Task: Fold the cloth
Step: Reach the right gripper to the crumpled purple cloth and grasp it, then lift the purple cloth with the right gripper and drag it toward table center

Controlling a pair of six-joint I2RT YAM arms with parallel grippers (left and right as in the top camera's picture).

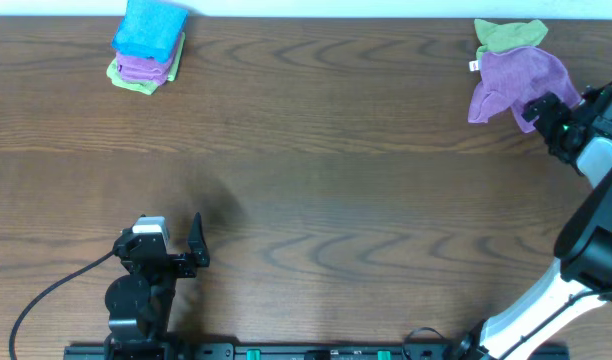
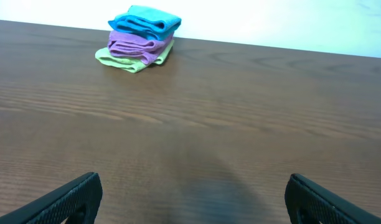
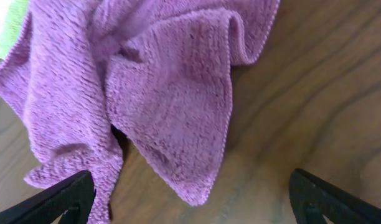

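Purple and crumpled, the cloth [image 1: 514, 82] lies at the upper right of the overhead frame, partly covering a lime-green cloth [image 1: 510, 35] on the wooden table [image 1: 316, 190]. The right gripper [image 3: 193, 202] hovers at its edge, jaws spread wide, holding nothing. The left gripper [image 2: 193, 202], lower left, is likewise spread and empty. Three folded cloths [image 1: 146, 45] sit stacked at upper left.
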